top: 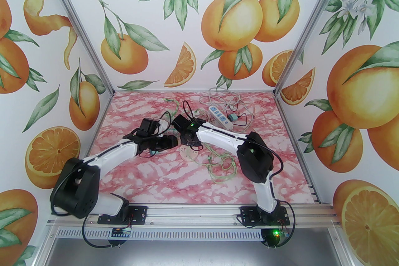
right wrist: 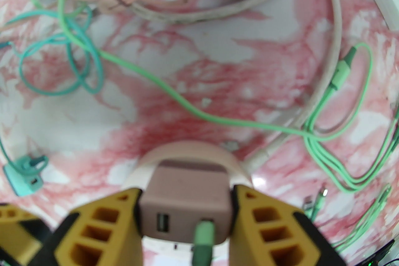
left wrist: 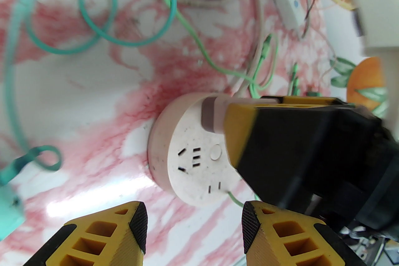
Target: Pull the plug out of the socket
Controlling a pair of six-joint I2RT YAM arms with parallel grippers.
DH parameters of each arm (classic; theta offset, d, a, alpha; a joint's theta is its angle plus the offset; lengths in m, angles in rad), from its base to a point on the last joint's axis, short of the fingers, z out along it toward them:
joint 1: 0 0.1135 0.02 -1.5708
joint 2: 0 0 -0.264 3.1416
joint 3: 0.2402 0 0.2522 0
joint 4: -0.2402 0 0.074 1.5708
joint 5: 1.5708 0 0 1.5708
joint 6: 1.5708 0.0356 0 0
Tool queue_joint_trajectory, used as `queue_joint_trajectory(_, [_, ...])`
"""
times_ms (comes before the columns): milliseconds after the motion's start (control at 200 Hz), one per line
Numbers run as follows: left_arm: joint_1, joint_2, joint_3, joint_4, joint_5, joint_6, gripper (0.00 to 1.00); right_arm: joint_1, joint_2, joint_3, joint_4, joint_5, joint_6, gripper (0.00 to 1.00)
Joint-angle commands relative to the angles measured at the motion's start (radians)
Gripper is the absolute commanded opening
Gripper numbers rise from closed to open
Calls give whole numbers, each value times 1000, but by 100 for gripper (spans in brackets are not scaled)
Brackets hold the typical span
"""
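Right gripper (right wrist: pixel 186 205) is seen closed on the plug (right wrist: pixel 187 190) — yellow fingers pressed flat against its two sides. The plug, a dusty-pink USB block, is found standing on the round socket (left wrist: pixel 193 165), at the rim of its face. How deep the pins are seated cannot be told. A green cable (right wrist: pixel 202 239) is plugged into one of the block's two USB ports.

Left gripper (left wrist: pixel 194 221) is spread wide just beside the socket, nothing between its fingers, with the tips short of the rim. From above, the two grippers are seen almost nose to nose over the middle of the table (top: pixel 156 183), the socket just on their near side.

The socket is laid flat on the pink marble top. A teal charger (right wrist: pixel 21 177) is noted near it on the left-arm side, not touching it.

Beyond, the green cable is strung in loops across the table and tangled with teal and pink leads. Farther back a thick white cord (right wrist: pixel 335 24) is curved round, and a three-pin head is seen lying pins up near it. At the far side a white strip (top: pixel 220 116) is laid — blue-marked outlets facing up.
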Motion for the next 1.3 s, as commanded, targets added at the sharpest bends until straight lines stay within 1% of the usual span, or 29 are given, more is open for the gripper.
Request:
queue_joint_trajectory(0, [-14,54,-20,93,49,-36,53,-14,-27,-40,6,20,-22,32])
queue_joint_trajectory(165, [-18,124,-36,156,83,-59,53,-29,-45,-73,57,-2,-26,32])
queue_joint_trajectory(370, [-33,220,-17,179,122,-60,53,-30,-45,-83,85,-22,-25,31])
queue_joint_trajectory(550, [-34,269,-15,191,110,-63,51,-31,-46,-95,97,-35,-19,31])
queue_joint_trajectory(691, [-37,312,-3,224,125,-85,50,-30,-48,-103,101,-44,-18,30])
queue_joint_trajectory(751, [-39,327,9,202,109,-79,46,-30,-51,-106,101,-44,-16,30])
queue_joint_trajectory(846, [-41,365,42,104,59,-49,36,-28,-56,-113,106,-50,-14,30])
queue_joint_trajectory(921, [-41,377,44,69,38,-41,33,-30,-54,-114,98,-53,-11,29])
queue_joint_trajectory(1081, [-41,375,35,17,-10,-30,28,-27,-63,-130,98,-53,-13,29])
queue_joint_trajectory(1161, [-39,385,34,5,-16,-33,26,-28,-64,-132,98,-52,-14,29])
queue_joint_trajectory(1291, [-41,388,34,-2,-19,-40,25,-30,-66,-115,80,-34,-22,28])
